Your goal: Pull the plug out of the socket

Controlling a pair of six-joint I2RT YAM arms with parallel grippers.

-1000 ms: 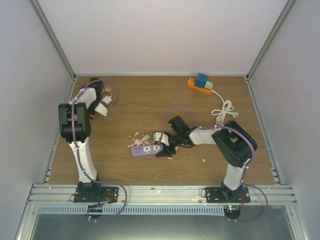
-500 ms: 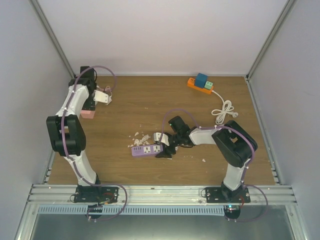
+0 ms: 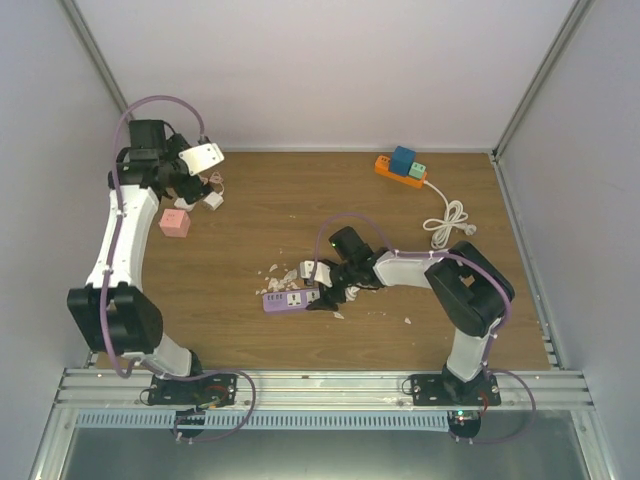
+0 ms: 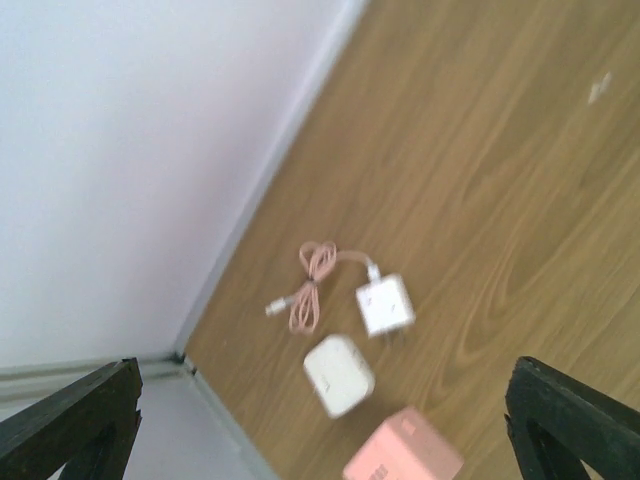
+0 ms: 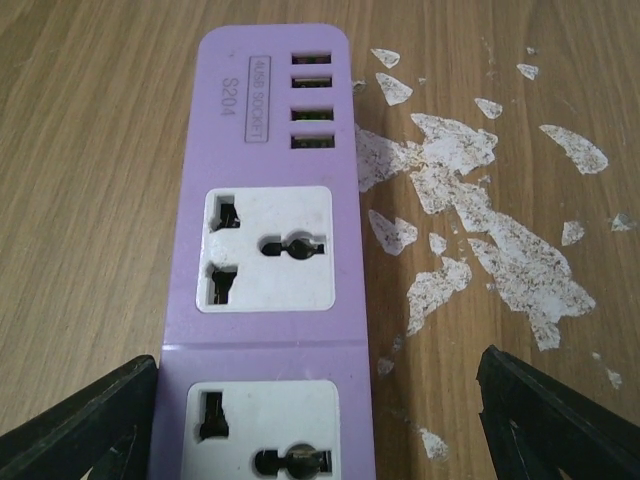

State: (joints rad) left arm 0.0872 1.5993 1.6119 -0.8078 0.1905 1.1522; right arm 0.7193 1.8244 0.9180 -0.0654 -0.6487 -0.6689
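From above, the purple socket strip (image 3: 288, 299) lies in the middle of the table (image 3: 250, 340), with the right claw (image 3: 322, 292) at its right end. The left claw (image 3: 197, 170) hangs high in the far-left corner, near a pink plug (image 3: 175, 222) that lies loose. The left wrist view shows that claw's fingers (image 4: 70, 420) spread wide with nothing between them. In the right wrist view the right claw is released and straddles the strip, whose visible outlets are empty. The plug looks light, rigid and smooth, so pinch its flat sides.

Lilac power strip (image 5: 262, 345) with white sockets (image 5: 265, 250), pink cube (image 3: 175, 222), orange extension block (image 3: 386, 166), brown wood-grain table (image 3: 280, 200).
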